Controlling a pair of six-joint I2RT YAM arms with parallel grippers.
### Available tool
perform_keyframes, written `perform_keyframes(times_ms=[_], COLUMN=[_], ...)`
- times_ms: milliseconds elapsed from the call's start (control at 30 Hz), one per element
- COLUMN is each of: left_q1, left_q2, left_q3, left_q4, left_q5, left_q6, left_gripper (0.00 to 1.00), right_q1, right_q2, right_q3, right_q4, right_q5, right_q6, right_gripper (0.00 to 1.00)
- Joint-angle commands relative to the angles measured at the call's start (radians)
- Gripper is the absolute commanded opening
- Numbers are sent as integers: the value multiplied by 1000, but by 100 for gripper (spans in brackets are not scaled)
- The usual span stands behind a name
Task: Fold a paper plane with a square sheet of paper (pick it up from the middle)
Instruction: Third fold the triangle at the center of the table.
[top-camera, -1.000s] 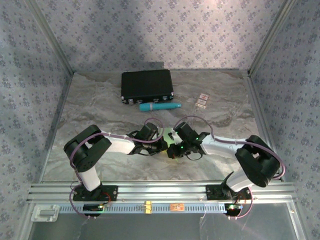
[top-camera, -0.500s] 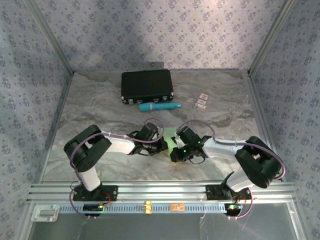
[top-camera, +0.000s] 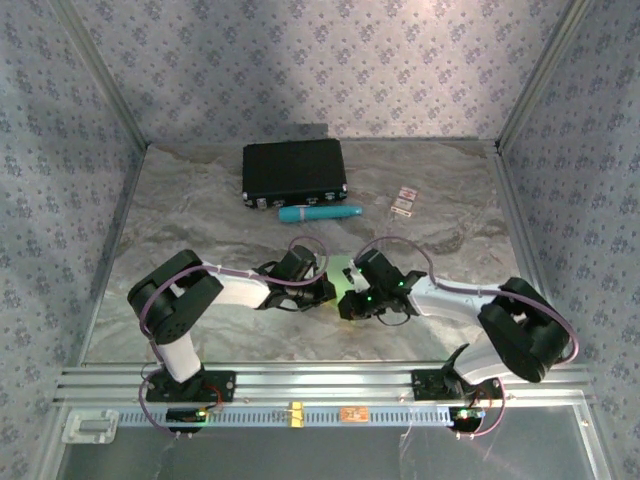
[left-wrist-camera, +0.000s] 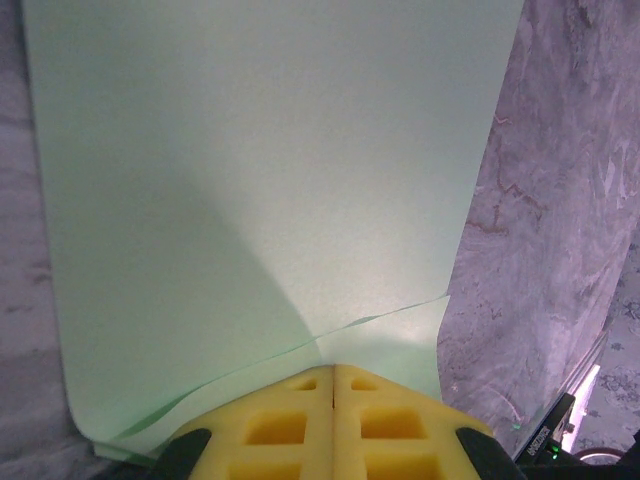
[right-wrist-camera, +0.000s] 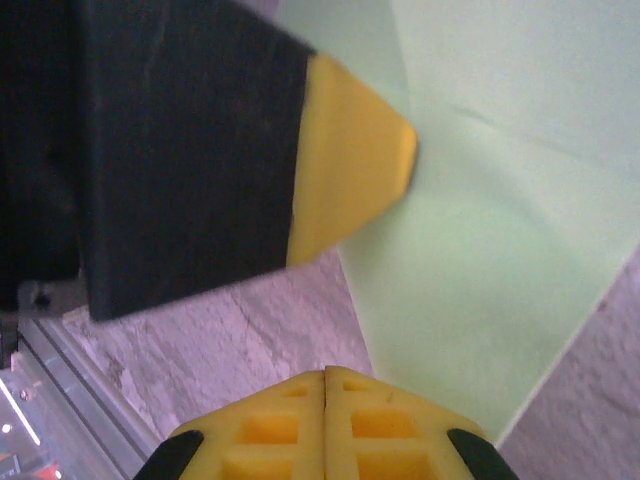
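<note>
The square sheet of paper (top-camera: 343, 271) is pale green and lies on the marbled table between my two grippers, partly hidden under them. In the left wrist view the paper (left-wrist-camera: 260, 170) shows a folded layer with a slanted edge. My left gripper (left-wrist-camera: 335, 368) is shut, its yellow tips resting on that paper; in the top view it (top-camera: 328, 291) sits at the sheet's left side. My right gripper (right-wrist-camera: 327, 371) is shut too, at the paper's (right-wrist-camera: 500, 230) near edge over bare table. The left gripper's yellow fingertip (right-wrist-camera: 350, 170) touches the sheet, and a faint crease runs from it.
A black case (top-camera: 294, 171) stands at the back, with a teal tube (top-camera: 320, 213) lying in front of it. Two small cards (top-camera: 404, 200) lie to the right of the tube. Patterned walls close in three sides, and a metal rail (top-camera: 320, 378) runs along the near edge.
My right gripper has barely moved at the paper's near edge. The left gripper has held still on the sheet.
</note>
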Motion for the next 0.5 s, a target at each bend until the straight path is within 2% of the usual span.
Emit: perform_keyframes(times_ms=[0,200,467], left_q1=[-4,-4,-4], left_q2=[40,41,48], left_q3=[-11,-12,-13], left_q4=[-64,-68,-71], left_q5=[-24,-25,-30], left_q6=[24,26,27], left_gripper=[0,0,0], right_q1=[-11,-12,-20], right_q2=[61,78,14], right_q3=[45,35,-110], right_q4=[24,-25,-22], right_q5=[8,28,-9], right_q6=[9,-19,-27], right_gripper=[7,8,8])
